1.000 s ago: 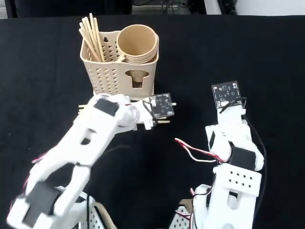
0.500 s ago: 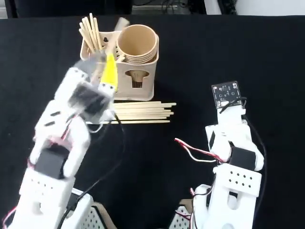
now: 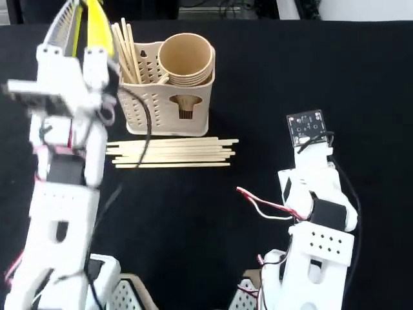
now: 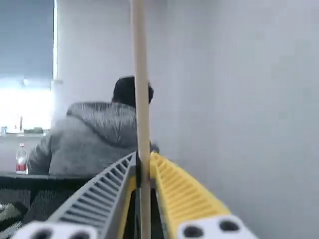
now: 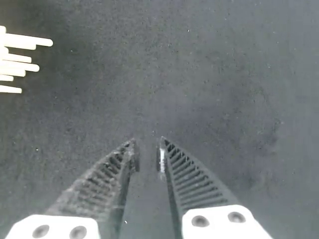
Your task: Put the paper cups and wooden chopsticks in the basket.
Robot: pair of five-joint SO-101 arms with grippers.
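"Wooden held chopstick (image 4: 141, 89), where is it?" asks one annotator.

"Upright, clamped in the left pincer (image 4: 143, 155), per the left wrist view. The high view adds that this pincer is raised beside the basket (image 3: 145, 106)."

"Rest of the task's things?"

"Paper cups (image 3: 186, 58) are stacked in the basket, with standing chopsticks (image 3: 124, 45) next to them. Loose chopsticks (image 3: 171, 152) lie flat on the black bench (image 3: 271, 71), just in front of the basket."

"Right pincer (image 5: 148, 155)?"

"Tips slightly apart, gripping nothing, low over the bench. The right wrist view catches the loose chopsticks' ends at its edge."

"Any writing?"

"Markings on the right arm's dark board (image 3: 305, 127) are too small to read."
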